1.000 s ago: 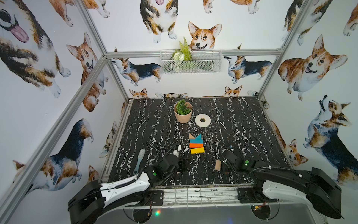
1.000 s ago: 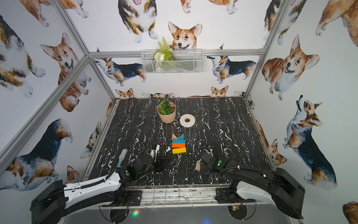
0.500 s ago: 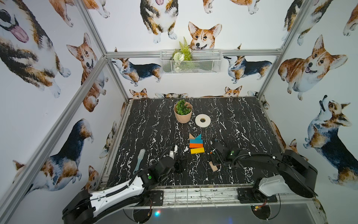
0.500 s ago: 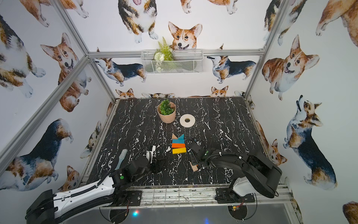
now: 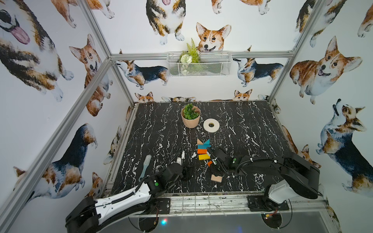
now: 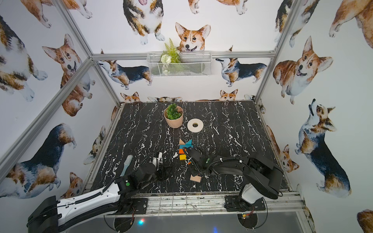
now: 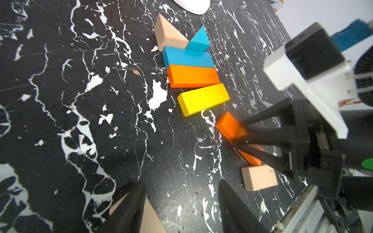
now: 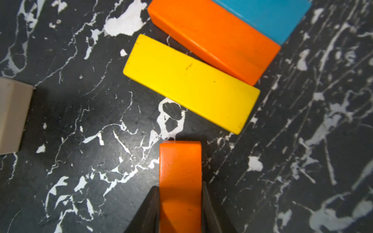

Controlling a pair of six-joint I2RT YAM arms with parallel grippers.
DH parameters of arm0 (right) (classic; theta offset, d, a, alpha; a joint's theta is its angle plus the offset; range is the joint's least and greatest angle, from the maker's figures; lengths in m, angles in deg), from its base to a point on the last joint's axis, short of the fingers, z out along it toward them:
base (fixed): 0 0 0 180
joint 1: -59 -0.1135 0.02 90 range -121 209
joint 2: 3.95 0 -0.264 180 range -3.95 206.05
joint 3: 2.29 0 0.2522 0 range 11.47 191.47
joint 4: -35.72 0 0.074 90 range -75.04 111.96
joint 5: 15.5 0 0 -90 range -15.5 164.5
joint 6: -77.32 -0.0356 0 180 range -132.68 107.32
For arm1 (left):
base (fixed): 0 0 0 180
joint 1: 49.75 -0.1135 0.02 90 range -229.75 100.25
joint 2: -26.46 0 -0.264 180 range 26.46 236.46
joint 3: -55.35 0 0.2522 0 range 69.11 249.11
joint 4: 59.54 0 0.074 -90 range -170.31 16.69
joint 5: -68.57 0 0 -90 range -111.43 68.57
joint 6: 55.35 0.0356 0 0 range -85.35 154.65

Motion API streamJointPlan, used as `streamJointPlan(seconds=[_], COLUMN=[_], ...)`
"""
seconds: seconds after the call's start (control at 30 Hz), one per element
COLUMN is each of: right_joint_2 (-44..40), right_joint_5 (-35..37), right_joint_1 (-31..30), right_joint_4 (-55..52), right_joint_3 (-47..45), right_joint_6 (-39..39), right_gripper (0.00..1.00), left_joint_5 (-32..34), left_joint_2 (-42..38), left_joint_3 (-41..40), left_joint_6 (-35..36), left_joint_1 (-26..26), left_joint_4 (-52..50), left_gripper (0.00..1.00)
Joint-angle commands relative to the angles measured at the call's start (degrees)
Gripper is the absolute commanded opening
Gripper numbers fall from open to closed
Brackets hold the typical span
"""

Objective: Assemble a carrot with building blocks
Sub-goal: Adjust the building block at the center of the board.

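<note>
The carrot lies flat mid-table: wood triangle, blue triangle, blue bar, orange bar and a skewed yellow bar. My right gripper is shut on a second orange bar, whose free end points at the yellow bar across a small gap. A plain-wood block lies just in front of that gripper. My left gripper stands open over bare table, one finger lying over another plain-wood block.
A potted green plant and a white tape roll stand behind the carrot. A pale brush lies at the front left beside my left arm. A wire basket hangs on the back wall. A metal rail borders the front.
My right gripper has swung left and forward from the front right, stopping next to the yellow bar. The loose plain-wood block stays near the front. My left arm has hardly moved.
</note>
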Motion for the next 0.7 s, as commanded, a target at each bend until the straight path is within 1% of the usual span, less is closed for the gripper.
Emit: streamJointPlan(seconds=[0.0,0.17,0.4,0.43,0.53,0.6,0.67], right_joint_2=[2.4,5.9,8.1,7.8,5.2,1.8,-2.9], right_joint_5=[-5.4,-8.9,-6.6,-6.0,-3.5,-3.1,-4.1], right_joint_1=[-0.5,-1.6,-2.0,-2.0,-2.0,-2.3,-2.6], right_joint_4=[-1.9,1.4,-0.7,-1.1,-3.0,-3.1,-1.8], right_joint_3=[0.4,2.6,5.7,5.7,5.3,4.0,1.4], right_joint_6=[3.9,8.6,13.6,13.9,14.1,13.0,10.1], right_gripper=[0.36,0.34,0.34,0.36,0.47,0.52,0.54], left_joint_5=[0.7,0.9,0.9,0.9,0.9,0.8,0.6], left_joint_2=[0.2,0.4,0.6,0.7,1.5,2.5,3.8], left_joint_3=[0.3,0.3,0.5,0.5,0.7,0.8,1.2], left_joint_6=[0.3,0.4,0.6,0.6,0.7,0.8,1.0], left_joint_1=[0.1,0.1,0.0,0.0,0.0,0.0,0.0], left_joint_4=[1.3,1.1,0.8,0.9,1.2,1.8,2.7], left_gripper=[0.61,0.61,0.61,0.61,0.61,0.61,0.61])
